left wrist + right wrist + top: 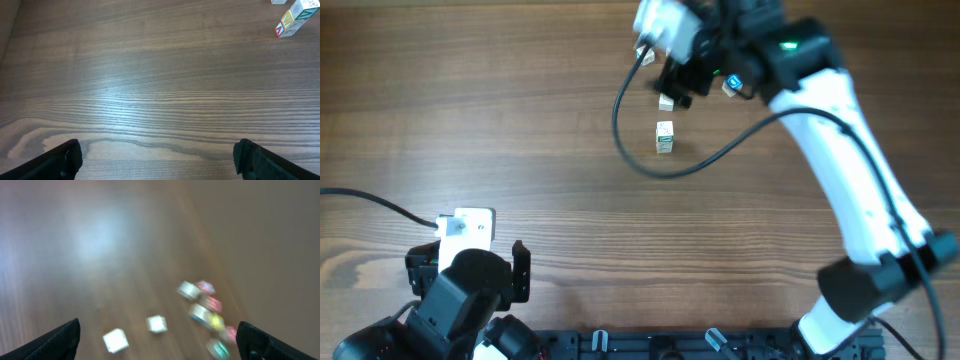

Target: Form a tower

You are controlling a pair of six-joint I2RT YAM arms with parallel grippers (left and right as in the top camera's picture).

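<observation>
Standing alone on the brown wood-grain worktop [520,120], the tower [665,137], a short column of tiny pale wooden letter cubes, sits in the far half, slightly right of centre. It is upright and touches nothing else. The left wrist view catches it at the upper right corner, with yellow, green and red marks on its whitish faces; the cube count is either two or three, cannot tell which. A single loose pale cube [667,101] lies just beyond the tower toward the far edge, apart from it. The right gripper [157,340] hangs over the far edge area near this loose cube, close to the tower but clear of it; its jaws are spread wide with nothing between them. Its wrist view is blurred: two pale cubes in the foreground and a cluster of coloured cubes [210,315] to the right, details unreadable. A black cable [618,110] loops from this arm over the worktop. The left gripper [157,155] sits at the near left corner, well apart from the tower, jaws fully spread and holding nothing.
</observation>
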